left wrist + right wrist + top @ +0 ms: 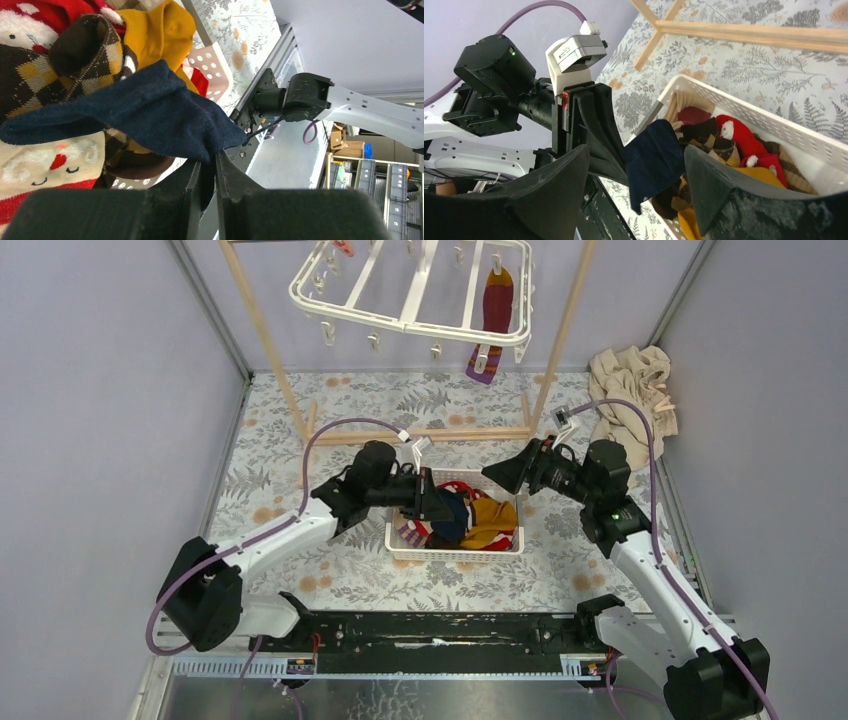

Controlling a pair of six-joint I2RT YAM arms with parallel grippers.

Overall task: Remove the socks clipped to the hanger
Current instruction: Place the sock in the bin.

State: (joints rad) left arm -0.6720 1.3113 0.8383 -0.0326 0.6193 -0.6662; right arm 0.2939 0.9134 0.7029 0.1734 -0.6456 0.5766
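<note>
The white hanger (420, 310) hangs at the back; one dark red sock (496, 310) is clipped at its right side. My left gripper (438, 502) is shut on a navy sock (150, 110) and holds it over the white perforated basket (400, 545), which holds several socks: mustard (492, 525), red, brown argyle (30, 70). The navy sock also shows in the right wrist view (651, 160), hanging from the left gripper's fingers (596, 130). My right gripper (505, 475) is open and empty, just right of the basket, facing the left gripper.
A wooden pole frame (430, 435) stands behind the basket and carries the hanger. A beige cloth (635, 390) lies at the back right by the wall. The walls close in on both sides.
</note>
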